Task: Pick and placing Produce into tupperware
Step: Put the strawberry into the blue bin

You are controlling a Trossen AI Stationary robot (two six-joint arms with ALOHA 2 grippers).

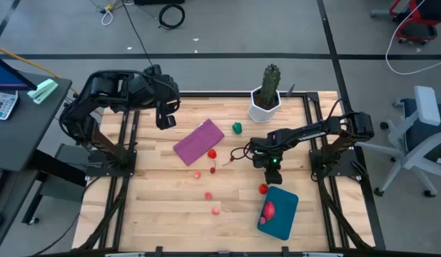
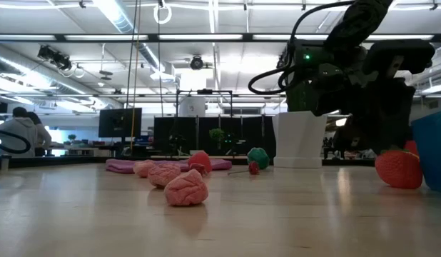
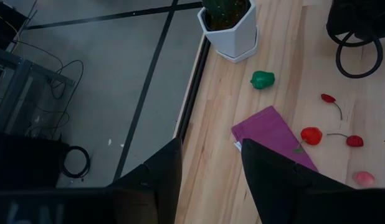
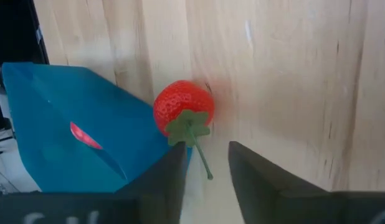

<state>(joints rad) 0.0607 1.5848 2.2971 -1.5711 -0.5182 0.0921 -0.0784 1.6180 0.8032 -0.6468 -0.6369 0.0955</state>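
Observation:
The teal tupperware (image 1: pixel 281 214) sits near the table's right near corner with two reddish pieces (image 1: pixel 268 210) inside it. A red strawberry (image 4: pixel 183 112) lies on the wood beside the container's far corner (image 4: pixel 68 137). My right gripper (image 4: pixel 208 171) hovers open just above the strawberry (image 1: pixel 263 188), touching nothing. Scattered mid-table are pink pieces (image 2: pixel 186 189), red pieces (image 1: pixel 213 153) and one green piece (image 1: pixel 237 128). My left gripper (image 3: pixel 211 168) is open and waits high over the table's far left part (image 1: pixel 165 118).
A flat purple rectangle (image 1: pixel 199 140) lies left of centre with a red piece at its edge. A cactus in a white pot (image 1: pixel 265 96) stands at the far edge. Bare wood lies along the near left of the table. A person sits in the room beyond (image 2: pixel 21 132).

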